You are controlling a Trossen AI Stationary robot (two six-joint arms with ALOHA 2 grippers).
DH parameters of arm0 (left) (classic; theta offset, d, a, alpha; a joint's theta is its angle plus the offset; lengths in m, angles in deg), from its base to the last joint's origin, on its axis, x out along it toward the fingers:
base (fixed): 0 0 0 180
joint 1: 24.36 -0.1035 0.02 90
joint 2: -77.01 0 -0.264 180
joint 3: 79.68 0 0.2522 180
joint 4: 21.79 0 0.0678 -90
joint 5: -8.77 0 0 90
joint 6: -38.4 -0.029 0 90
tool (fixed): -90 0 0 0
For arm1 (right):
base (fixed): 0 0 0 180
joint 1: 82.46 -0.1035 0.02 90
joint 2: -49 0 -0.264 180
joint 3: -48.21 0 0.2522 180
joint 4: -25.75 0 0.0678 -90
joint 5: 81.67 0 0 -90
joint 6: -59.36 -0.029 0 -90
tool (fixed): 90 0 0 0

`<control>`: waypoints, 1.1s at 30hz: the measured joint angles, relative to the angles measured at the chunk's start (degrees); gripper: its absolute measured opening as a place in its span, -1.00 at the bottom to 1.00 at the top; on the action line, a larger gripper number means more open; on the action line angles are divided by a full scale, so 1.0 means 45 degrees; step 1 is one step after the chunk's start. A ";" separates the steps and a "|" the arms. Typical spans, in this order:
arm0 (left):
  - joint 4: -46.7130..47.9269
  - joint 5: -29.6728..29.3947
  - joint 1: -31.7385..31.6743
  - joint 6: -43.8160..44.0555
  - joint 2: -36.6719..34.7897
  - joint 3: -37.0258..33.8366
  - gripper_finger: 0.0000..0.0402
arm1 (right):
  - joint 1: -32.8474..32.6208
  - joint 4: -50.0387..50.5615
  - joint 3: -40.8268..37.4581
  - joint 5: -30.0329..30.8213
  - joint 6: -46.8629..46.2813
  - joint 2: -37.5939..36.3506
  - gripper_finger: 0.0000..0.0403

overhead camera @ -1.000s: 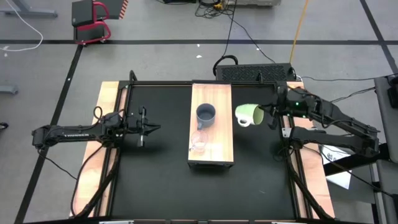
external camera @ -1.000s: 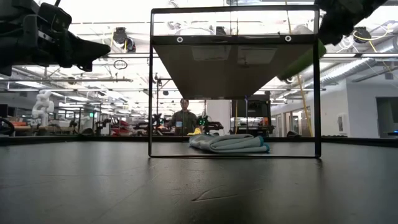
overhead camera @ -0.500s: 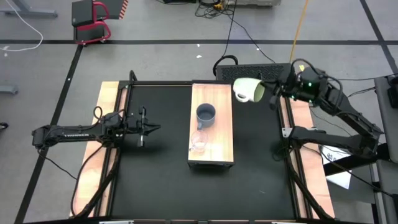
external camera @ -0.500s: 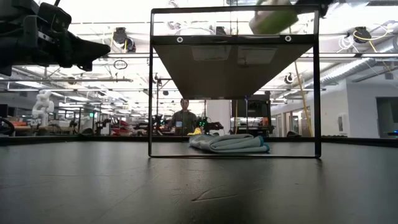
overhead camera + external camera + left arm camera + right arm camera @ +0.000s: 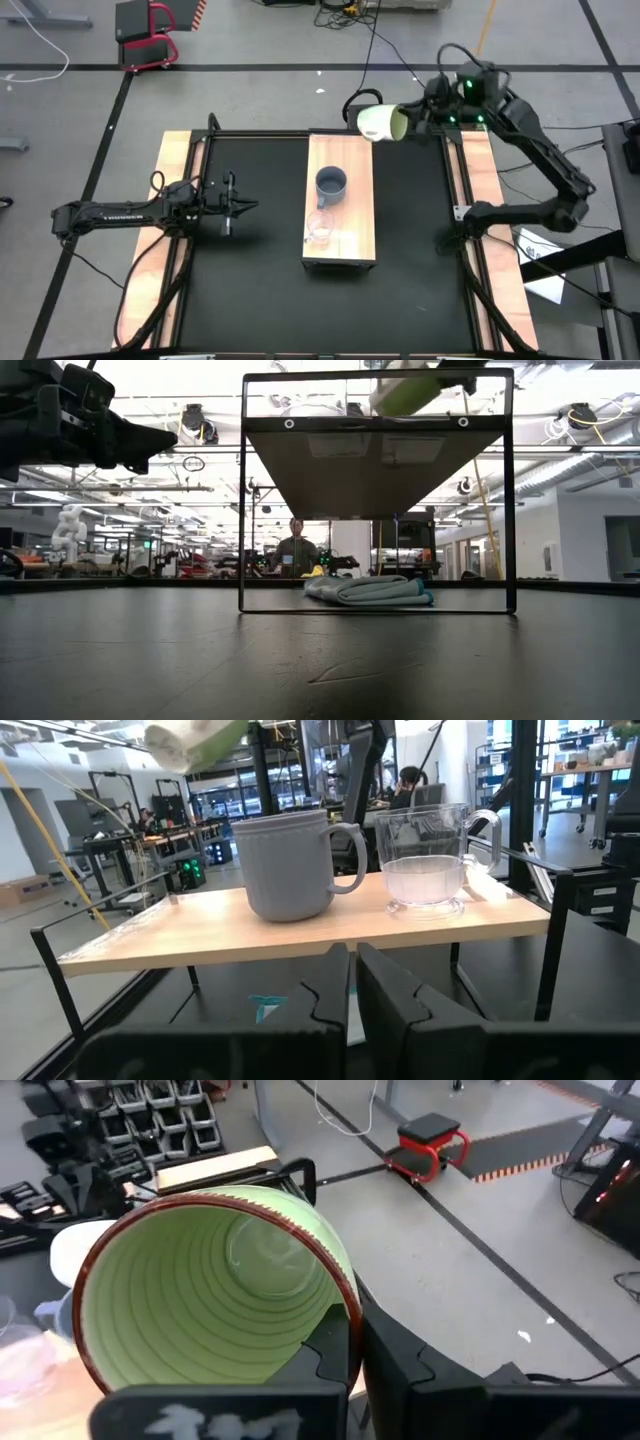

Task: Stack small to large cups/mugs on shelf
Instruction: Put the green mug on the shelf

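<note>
The light wooden shelf (image 5: 341, 245) stands mid-table on a black frame. On it rest, each on its base, the blue-grey mug (image 5: 331, 185) (image 5: 290, 865) and, nearer, the small clear glass cup (image 5: 320, 229) (image 5: 430, 860). The lime-green mug (image 5: 378, 122) (image 5: 410, 393) (image 5: 190, 740) hangs on its side, high over the shelf's far right corner, held by my right gripper (image 5: 408, 121). My left gripper (image 5: 246, 207) (image 5: 352, 990) waits shut left of the shelf, pointing level at it. My right gripper pinches the green mug's wall at the rim (image 5: 345, 1305), one finger (image 5: 330, 1345) inside the mouth and the other outside. It comes from the table's right, slanting slightly down. The mug is lifted clear, on its side, mouth toward the gripper and base toward the left.
A black box (image 5: 405, 113) with cables sits at the table's far edge under the right arm. Pale wooden strips (image 5: 170, 200) edge the black table. In the low view a folded cloth (image 5: 370, 590) shows on the table under the shelf and a person (image 5: 295, 550) beyond the table.
My right gripper has risen and swung toward the table's far edge and somewhat left, still shut on the green mug. The mug has gone from beside the shelf's right side to high over its far right corner, staying on its side.
</note>
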 joint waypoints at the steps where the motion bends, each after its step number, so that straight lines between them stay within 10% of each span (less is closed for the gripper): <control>1: 0.0001 0.0000 0.0000 0.0002 0.0000 0.0000 -0.87 | 0.0057 0.0104 0.0292 -0.0036 0.0012 0.0325 -0.99; 33: 0.0104 -0.0121 0.0000 -0.0163 0.0000 0.0000 -0.87 | 0.0455 0.6202 0.8631 -0.0616 0.1967 0.7722 -0.99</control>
